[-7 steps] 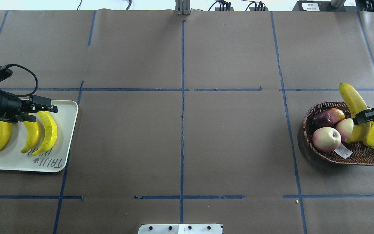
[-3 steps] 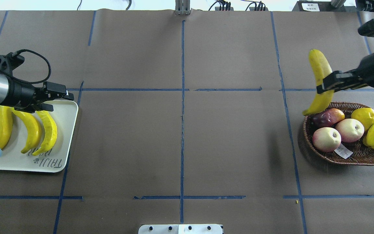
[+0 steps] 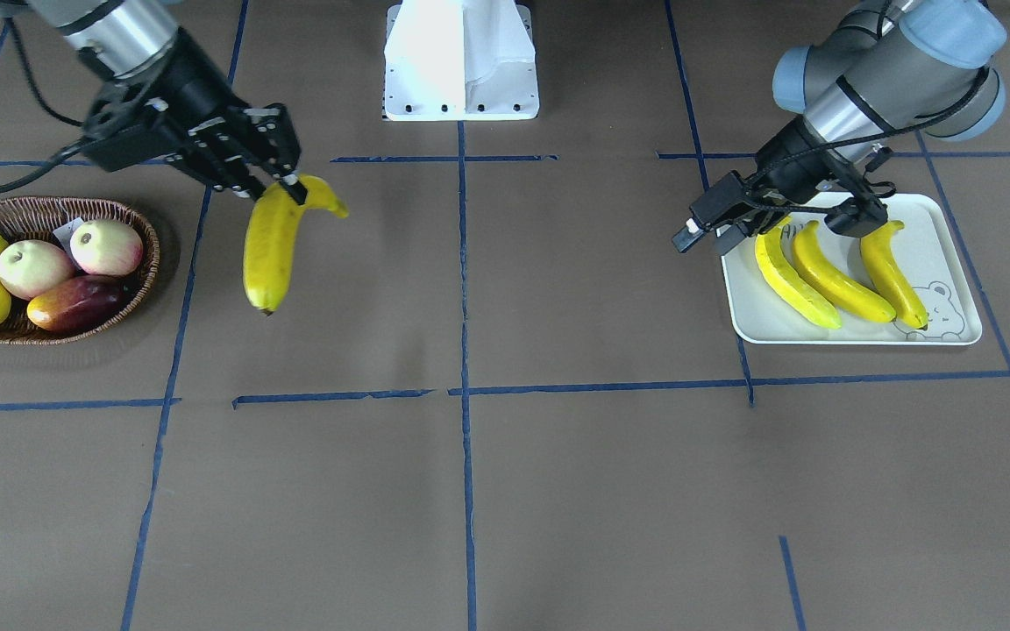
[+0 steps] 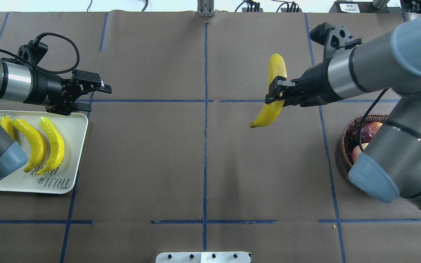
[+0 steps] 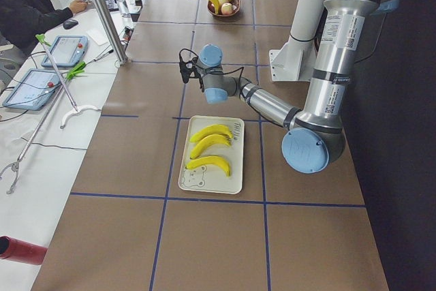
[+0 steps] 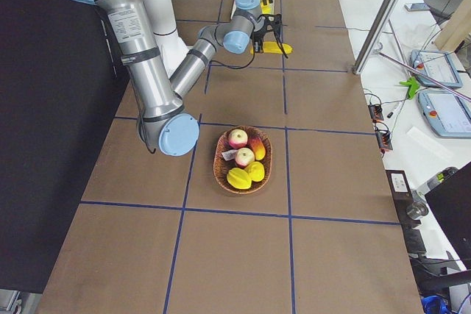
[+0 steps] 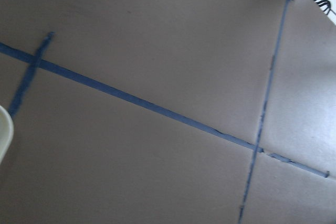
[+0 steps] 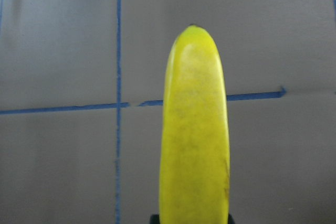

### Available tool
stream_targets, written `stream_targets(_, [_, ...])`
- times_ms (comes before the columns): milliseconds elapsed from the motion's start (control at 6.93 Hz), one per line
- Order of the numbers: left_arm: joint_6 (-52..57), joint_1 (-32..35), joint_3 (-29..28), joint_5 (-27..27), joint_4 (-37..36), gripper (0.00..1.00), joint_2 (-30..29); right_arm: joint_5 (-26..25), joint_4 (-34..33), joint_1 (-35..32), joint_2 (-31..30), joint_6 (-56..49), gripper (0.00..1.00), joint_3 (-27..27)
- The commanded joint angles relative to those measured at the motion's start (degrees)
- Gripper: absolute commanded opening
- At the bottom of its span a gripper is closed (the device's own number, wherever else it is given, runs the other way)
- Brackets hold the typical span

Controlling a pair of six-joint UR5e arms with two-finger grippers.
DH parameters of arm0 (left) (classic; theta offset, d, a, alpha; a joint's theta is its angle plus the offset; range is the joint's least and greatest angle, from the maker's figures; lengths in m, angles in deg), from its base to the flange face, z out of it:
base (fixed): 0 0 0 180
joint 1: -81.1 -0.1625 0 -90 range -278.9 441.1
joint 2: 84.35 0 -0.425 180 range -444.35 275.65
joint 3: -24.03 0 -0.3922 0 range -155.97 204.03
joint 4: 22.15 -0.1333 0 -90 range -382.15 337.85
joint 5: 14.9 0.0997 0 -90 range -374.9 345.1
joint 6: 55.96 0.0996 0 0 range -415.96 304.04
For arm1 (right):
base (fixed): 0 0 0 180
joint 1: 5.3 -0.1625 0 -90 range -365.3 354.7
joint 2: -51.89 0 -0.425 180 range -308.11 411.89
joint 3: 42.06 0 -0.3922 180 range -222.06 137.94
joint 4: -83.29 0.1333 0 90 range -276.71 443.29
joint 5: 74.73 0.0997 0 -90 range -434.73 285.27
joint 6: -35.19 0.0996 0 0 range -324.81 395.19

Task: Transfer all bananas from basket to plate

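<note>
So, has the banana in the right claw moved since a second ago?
Yes. The banana held by the right claw has left the basket and crossed the nearby blue tape line toward the table's middle.

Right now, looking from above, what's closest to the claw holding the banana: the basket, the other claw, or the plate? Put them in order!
1. Basket, close by, right of the right claw.
2. Left claw, far across on the left.
3. Plate, farthest, just beyond that claw.
</note>
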Motion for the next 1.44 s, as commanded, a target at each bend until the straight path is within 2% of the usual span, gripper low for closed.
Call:
stream_targets(0, [-6.04,-2.03,-0.41,-0.04,0.82,0.99,-6.23,-13.43,8.03,13.41,0.82,4.48,0.03,0.43])
stream_targets(288, [-6.85,-6.94,-1.37,0.22,0.29,0.99,-12.21,-14.34,8.49,16.96,2.22,4.38,0.03,1.65])
stream_targets(721, [-7.64,-15.55,-3.12,10.47,-0.33,0.99,-18.02,-15.49,8.57,18.46,3.99,4.47,0.03,2.63])
stream_targets(1009, [-7.47,-17.24,-5.24,11.39,-0.15,0.99,-19.44,-15.40,8.66,18.47,3.99,4.38,0.03,2.19])
stream_targets(1154, [-7.55,-17.42,-5.16,11.39,-0.15,0.62,-19.44,-15.40,8.66,18.47,3.99,4.38,0.03,2.10])
stream_targets(1298, [-6.95,-17.33,-5.16,11.21,0.11,0.01,-19.18,-15.40,8.58,18.47,3.90,4.38,0.03,2.19])
